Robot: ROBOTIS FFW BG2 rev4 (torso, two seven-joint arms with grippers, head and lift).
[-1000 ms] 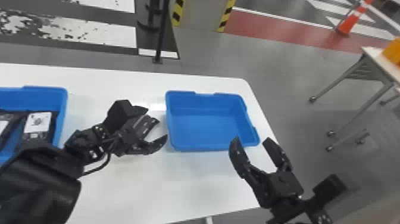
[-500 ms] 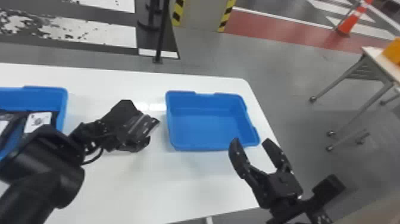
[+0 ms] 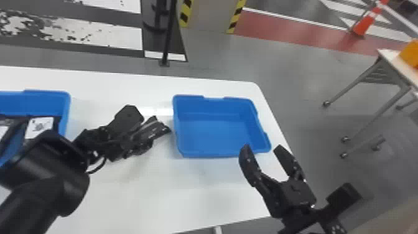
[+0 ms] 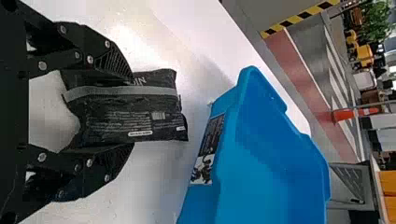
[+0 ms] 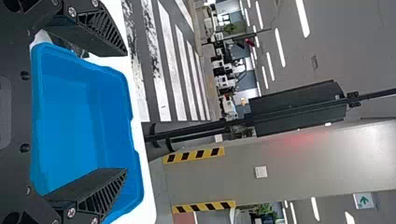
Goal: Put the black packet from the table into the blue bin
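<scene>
Blk packet point(image 4: 135, 107) was in L gripper point(image 3: 152, 130), held btwn its two fingers, so L was closed on it. L wrist view showed the packet's printed side w/ a grey strip along it, far end sticking out past the fingertips. In head view that was a bit L of ctr, over the white table point(image 3: 155, 193); couldn't tell if packet was touching the tabletop. Packet was outside the blue bin point(image 3: 214, 133), just beside it w/ a gap btwn

Bin sat ctr of head view, upright on table nr its R end. R gripper point(image 3: 262, 150) was open, lower R of head view, fingers well apart, at the bin's lower R corner

2nd blue bin point(image 3: 67, 109) at L edge of head view, had dark packs w/ white labels point(image 3: 40, 124) in it. Further out: side table point(image 3: 387, 54) w/ orange item point(image 3: 410, 56) at R edge, orange cone point(image 3: 365, 25) upper R, blk pole point(image 3: 169, 34) top, L of ctr
</scene>
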